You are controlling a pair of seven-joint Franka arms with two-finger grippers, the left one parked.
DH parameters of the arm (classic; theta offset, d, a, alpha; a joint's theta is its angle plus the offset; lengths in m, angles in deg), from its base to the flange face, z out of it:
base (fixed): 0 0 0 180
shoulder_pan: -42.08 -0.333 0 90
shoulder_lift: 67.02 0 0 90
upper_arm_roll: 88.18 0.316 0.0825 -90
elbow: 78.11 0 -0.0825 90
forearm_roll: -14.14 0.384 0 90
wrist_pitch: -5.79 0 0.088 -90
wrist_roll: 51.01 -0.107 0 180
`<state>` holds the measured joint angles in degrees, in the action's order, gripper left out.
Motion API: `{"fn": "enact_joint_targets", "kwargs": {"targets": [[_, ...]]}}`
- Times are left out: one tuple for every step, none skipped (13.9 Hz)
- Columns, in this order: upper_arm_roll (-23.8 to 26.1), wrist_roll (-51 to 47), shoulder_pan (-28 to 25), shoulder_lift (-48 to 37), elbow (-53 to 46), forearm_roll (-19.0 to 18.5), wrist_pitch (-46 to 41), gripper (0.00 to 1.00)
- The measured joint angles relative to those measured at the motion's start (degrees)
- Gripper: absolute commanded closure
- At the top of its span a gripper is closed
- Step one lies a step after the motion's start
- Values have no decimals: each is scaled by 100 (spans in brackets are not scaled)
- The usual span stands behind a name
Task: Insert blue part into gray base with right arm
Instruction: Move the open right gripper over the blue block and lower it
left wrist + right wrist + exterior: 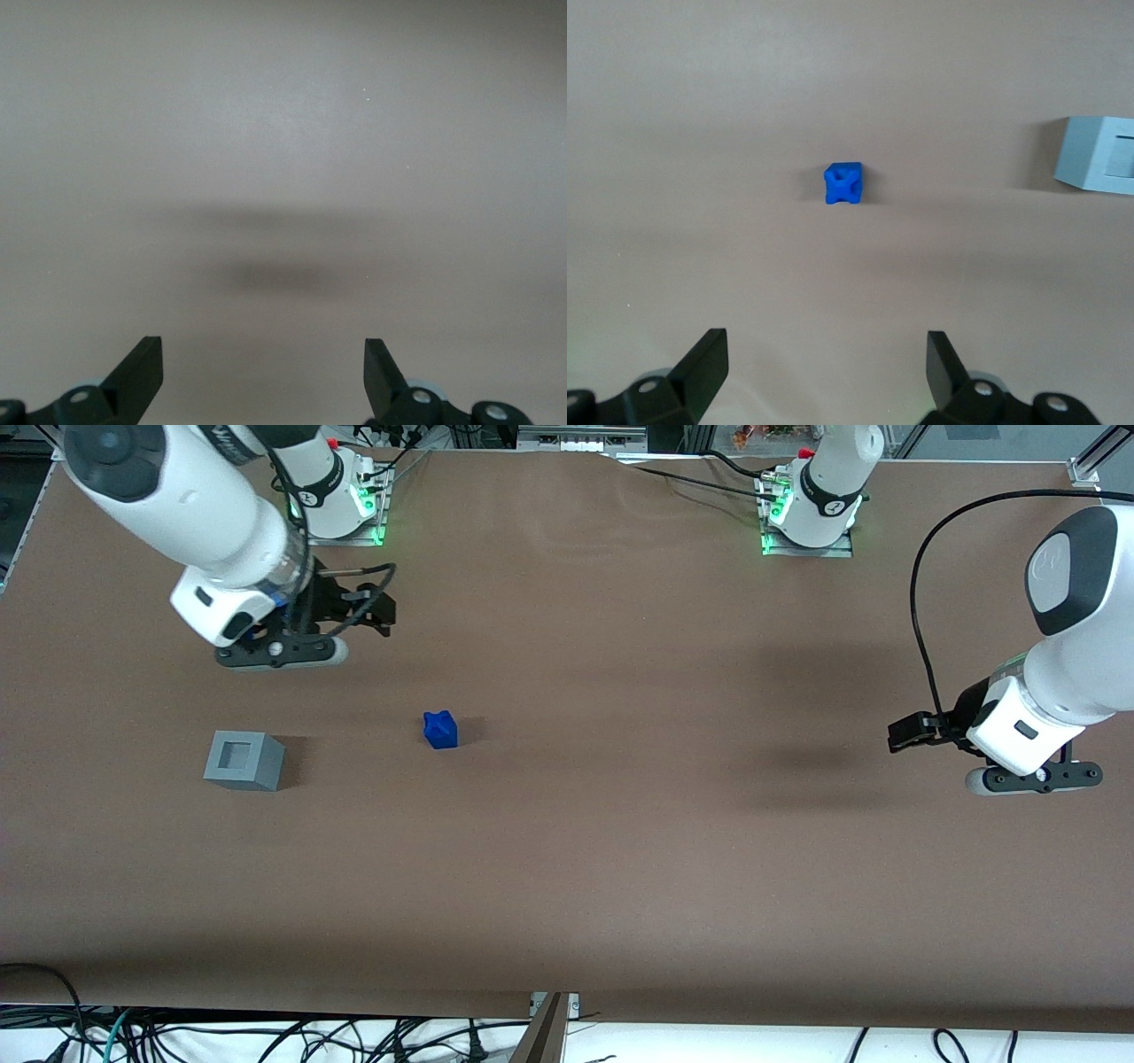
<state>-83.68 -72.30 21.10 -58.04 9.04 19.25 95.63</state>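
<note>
Two task pieces sit loose on the brown table (620, 850), well apart from each other: the blue part (440, 729) and the gray base (244, 760), the base lying more toward the working arm's end. The base's square recess faces up and is unfilled, so insertion is not yet done. The right arm (177, 505) holds its gripper (824, 359) up off the table, farther from the front camera than both pieces, touching neither. Its two black fingers (704, 359) are spread wide with only bare table between them; nothing is held. From the wrist view the blue part (843, 183) lines up between the fingers, which reads as a pre-grasp hover aimed at it. The gray base (1097, 155) shows only partly at that view's edge. The blue part's exact resting face is hard to tell, possibly tipped with the knob sideways. Nothing stands between gripper and part, or between part and base; the only other items are the arm mounts and cables at the table edges.
</note>
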Motion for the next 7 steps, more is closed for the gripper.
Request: {"fn": "enact_joint_targets", "kwargs": {"targets": [[1, -152, -133, 40, 0, -57, 60, 1], [3, -372, -260, 74, 0, -95, 135, 1], [3, -552, -380, 109, 0, -123, 197, 1], [4, -657, -471, 149, 1, -153, 231, 1], [4, -722, -515, 198, 2, -171, 264, 1], [-2, -738, -520, 260, 6, -182, 316, 1], [-25, -739, -516, 331, 12, -193, 385, 1]]}}
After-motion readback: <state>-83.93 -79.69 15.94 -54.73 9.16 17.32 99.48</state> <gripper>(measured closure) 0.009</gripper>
